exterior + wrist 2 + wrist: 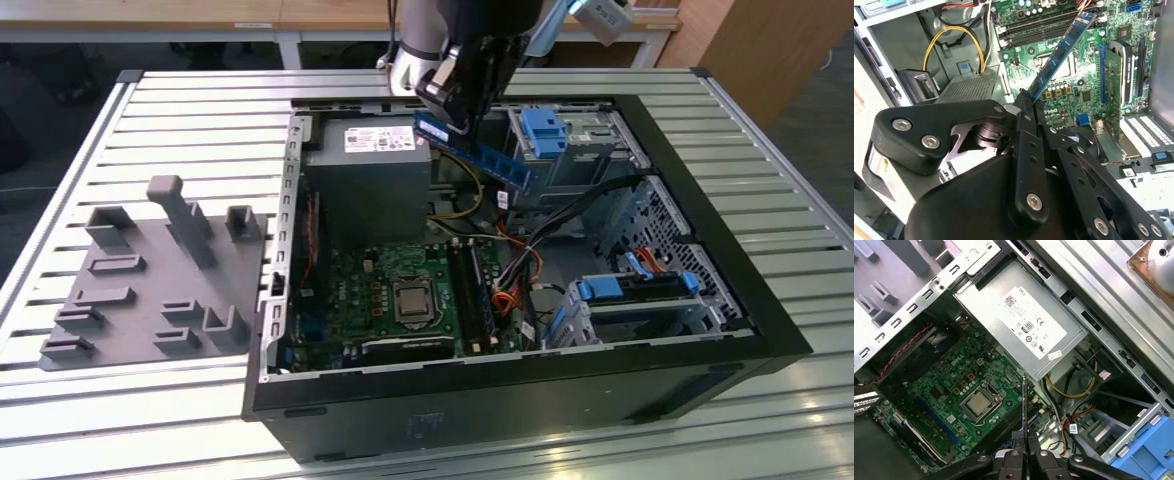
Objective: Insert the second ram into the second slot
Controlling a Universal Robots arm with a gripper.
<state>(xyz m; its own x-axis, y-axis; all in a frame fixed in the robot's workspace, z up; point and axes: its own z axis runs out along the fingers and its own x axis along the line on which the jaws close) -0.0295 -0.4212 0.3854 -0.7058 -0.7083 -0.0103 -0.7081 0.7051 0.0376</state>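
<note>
The tool [458,118] is clenched near the middle of the ram stick [478,152], with a finger pressed against each flat face. In the exterior view the blue stick hangs in the air above the open computer case [534,380], tilted, one end pointing down and toward the exterior view's right. It sits over the gap between the power supply [1024,325] and the drive bays. It touches nothing but the tool.

In the first wrist view the stick appears edge-on as a thin line rising from between the fingertips [1015,456], above the green motherboard [949,385] and near the processor socket [976,405]. In the second wrist view its chips face the camera. The long black memory slots [474,290] lie on the motherboard well below the stick.

The case lies on its side on a slatted metal table [200,120], with a grey tray [120,300] of upright blocks beside it on the exterior view's left.
</note>
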